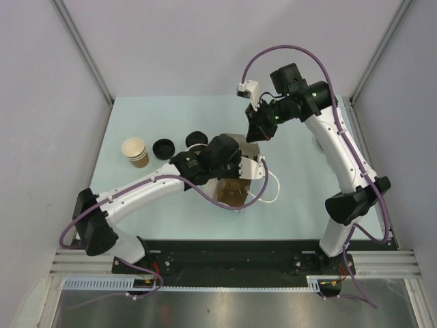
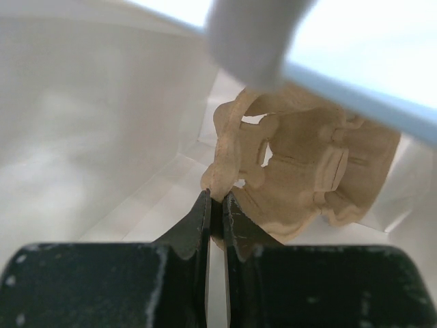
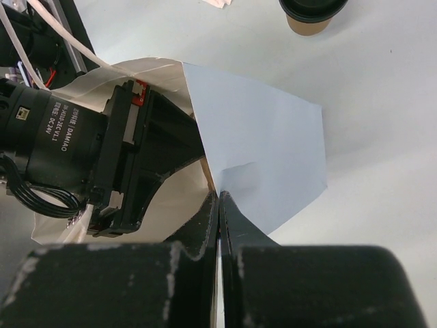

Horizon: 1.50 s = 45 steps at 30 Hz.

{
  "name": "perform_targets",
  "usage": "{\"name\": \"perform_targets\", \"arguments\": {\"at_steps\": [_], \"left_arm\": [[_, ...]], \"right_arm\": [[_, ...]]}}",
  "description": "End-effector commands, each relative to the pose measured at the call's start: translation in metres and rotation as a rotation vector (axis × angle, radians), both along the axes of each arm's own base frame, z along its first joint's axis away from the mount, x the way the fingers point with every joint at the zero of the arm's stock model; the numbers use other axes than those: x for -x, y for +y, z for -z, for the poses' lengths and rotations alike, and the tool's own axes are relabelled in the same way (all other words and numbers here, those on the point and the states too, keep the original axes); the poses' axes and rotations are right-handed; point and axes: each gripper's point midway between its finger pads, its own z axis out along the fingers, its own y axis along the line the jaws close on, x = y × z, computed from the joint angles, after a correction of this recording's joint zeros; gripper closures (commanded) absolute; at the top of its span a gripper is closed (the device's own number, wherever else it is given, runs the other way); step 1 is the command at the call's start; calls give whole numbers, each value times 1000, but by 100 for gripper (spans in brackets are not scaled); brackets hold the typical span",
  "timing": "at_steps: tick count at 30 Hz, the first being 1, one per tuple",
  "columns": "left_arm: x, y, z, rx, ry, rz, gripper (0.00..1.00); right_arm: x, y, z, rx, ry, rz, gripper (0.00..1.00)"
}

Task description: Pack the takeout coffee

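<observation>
The takeout coffee (image 1: 196,139), a brown cup under a black lid, stands on the table left of the white paper bag (image 1: 254,171); the right wrist view catches it at the top edge (image 3: 311,12). My left gripper (image 2: 217,198) reaches inside the bag and is shut on the rim of a tan pulp cup carrier (image 2: 307,171), which shows brown in the bag's mouth (image 1: 232,193). My right gripper (image 3: 218,195) is shut on the bag's upper edge (image 3: 266,150), holding that wall up beside the left wrist (image 3: 68,157).
A stack of unlidded tan cups (image 1: 135,152) and a loose black lid (image 1: 163,147) sit left of the lidded cup. The bag's white handles (image 1: 273,188) trail to the right. Grey walls close in the table on three sides.
</observation>
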Motion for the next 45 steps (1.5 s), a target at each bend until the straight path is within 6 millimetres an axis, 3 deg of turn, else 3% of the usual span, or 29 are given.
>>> {"name": "perform_targets", "arguments": {"at_steps": [1,13,15,17,18,21,27,31,37,45], "left_arm": [[1,-4,-7,18,34,10,100],[0,1,5,-47,125,-12,99],[0,3,10,-63,142,-19,95],[-3,2,7,-48,142,-31,83],[-5,2,3,-37,131,-41,69],[-11,0,-11,3,89,-54,53],[-19,-8,-51,108,33,-77,42],[-21,-10,-80,184,-15,-82,39],[-12,-8,-97,221,-33,-45,38],[9,-4,-131,321,-19,0,37]], "right_arm": [[22,-7,2,16,96,-25,100],[22,-7,1,12,96,-25,100],[22,-8,1,12,96,-24,100],[22,-8,2,14,98,-25,100],[21,-8,2,15,99,-23,100],[21,-9,2,14,100,-23,100],[21,-8,4,18,105,-24,100],[19,-9,5,21,105,-18,100],[15,-13,8,27,115,-1,100],[-10,-34,28,41,197,103,100]]}}
